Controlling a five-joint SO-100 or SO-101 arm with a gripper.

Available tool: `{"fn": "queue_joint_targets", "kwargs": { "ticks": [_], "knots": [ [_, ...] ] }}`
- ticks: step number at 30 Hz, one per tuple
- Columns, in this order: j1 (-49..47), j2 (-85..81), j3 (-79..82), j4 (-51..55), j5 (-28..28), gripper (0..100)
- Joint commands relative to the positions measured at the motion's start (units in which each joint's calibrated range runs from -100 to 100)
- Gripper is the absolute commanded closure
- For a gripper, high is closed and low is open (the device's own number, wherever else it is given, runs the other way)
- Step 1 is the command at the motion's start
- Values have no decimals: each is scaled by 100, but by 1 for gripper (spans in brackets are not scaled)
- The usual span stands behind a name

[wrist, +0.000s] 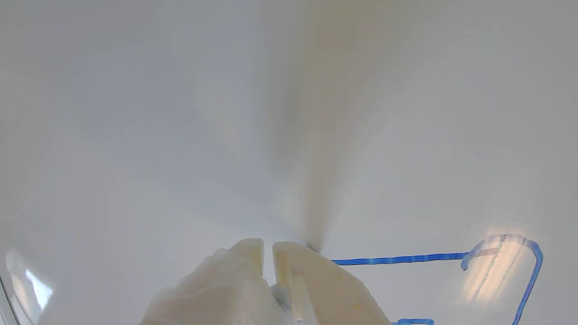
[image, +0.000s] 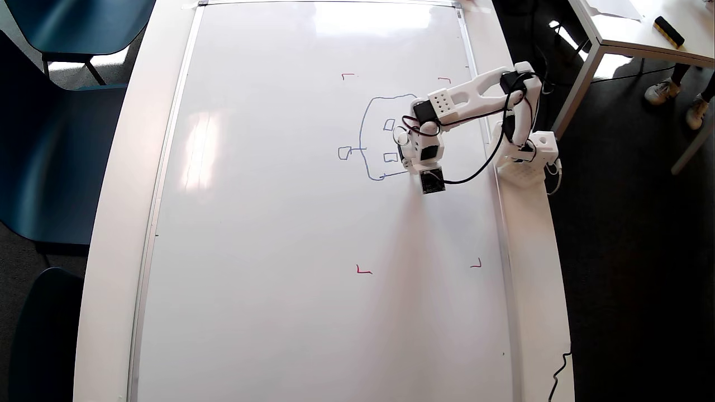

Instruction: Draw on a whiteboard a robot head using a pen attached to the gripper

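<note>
The whiteboard (image: pixel 279 223) covers nearly all of the table. On its right half, the robot head (image: pixel 362 131) is a thin blue outline with two small squares showing inside and one on a short stalk to the left. My gripper (image: pixel 409 164) sits at the outline's lower right end, its body covering the right side of the sketch. In the wrist view the gripper (wrist: pixel 268 246) points down at the whiteboard (wrist: pixel 180 113), fingers (wrist: pixel 307 275) nearly together. A pale sliver between them is not a pen; the gripper is empty. The robot head line (wrist: pixel 397 259) runs right from the fingertips.
Red corner marks (image: pixel 363 271) (image: pixel 476 264) (image: pixel 348 75) frame the drawing area. The arm's base (image: pixel 525 162) stands on the table's right rim. Blue chairs (image: pixel 56 139) stand on the left. Another table with a black block (image: pixel 668 30) is at the top right.
</note>
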Motion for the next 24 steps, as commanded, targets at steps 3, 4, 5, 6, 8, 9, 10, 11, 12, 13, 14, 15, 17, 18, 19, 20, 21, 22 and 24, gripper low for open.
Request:
{"fn": "queue_joint_targets", "kwargs": {
  "ticks": [3,4,5,6,8,9,10,11,12,13,14,15,17,18,19,20,21,22,24],
  "knots": [
    [53,19,-165,-31,-19,99],
    [53,19,-165,-31,-19,99],
    [68,10,-156,-31,-19,99],
    [68,2,-138,-31,-19,99],
    [68,-32,-84,-31,-13,99],
    [68,-40,-65,-31,-13,99],
    [68,-57,-65,-31,-13,99],
    [75,-57,-65,-31,-13,99],
    [75,-57,-65,-31,-13,99],
    [75,-65,-56,-22,-13,99],
    [75,-65,-11,-22,-8,99],
    [75,-82,89,-22,-8,99],
    [75,-233,216,-22,-13,99],
    [75,-334,289,-31,-13,99],
    [75,-459,425,-31,-13,99],
    [75,-518,479,-31,-13,99],
    [75,-560,534,-31,-13,99],
    [75,-594,579,-31,-13,99],
    [83,-669,670,-31,-13,99]
  ]
}}
